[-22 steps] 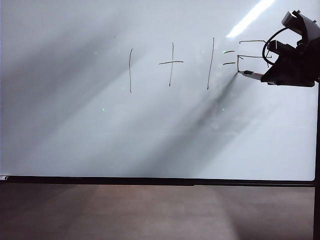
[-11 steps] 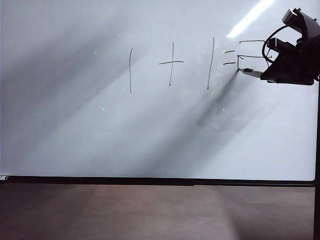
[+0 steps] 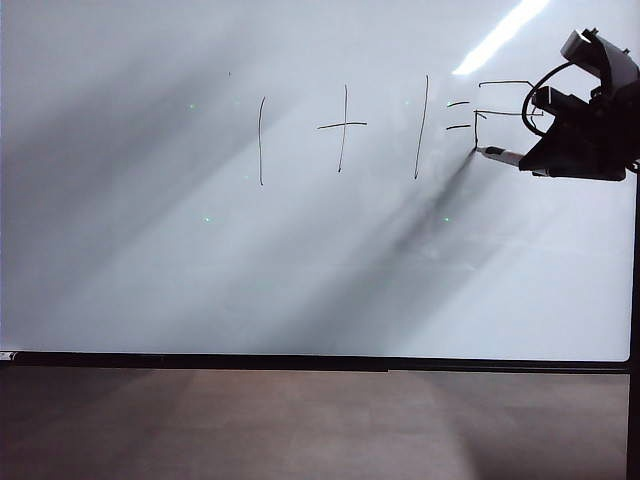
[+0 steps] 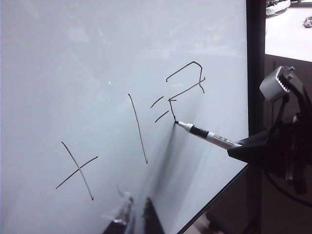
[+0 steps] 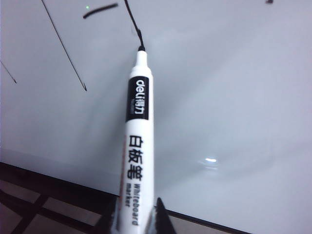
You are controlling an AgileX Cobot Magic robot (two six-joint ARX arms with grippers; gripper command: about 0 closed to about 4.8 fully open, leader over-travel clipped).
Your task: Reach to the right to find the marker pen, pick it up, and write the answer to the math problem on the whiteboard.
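R gripper was up at the right edge of the whiteboard, jaws pinched on the marker pen; two dark fingers flanked the barrel's rear end in the right wrist view; pen's dark tip touched the board at the bottom of the last stroke of the answer, which sat part-drawn just right of the equals dashes; math problem ran across the board's upper middle, w/ the pen angled in from the R arm; L gripper sat high beside the board, only its fingertips in shot; couldn't tell whether it was spread or closed; nothing seen between them.
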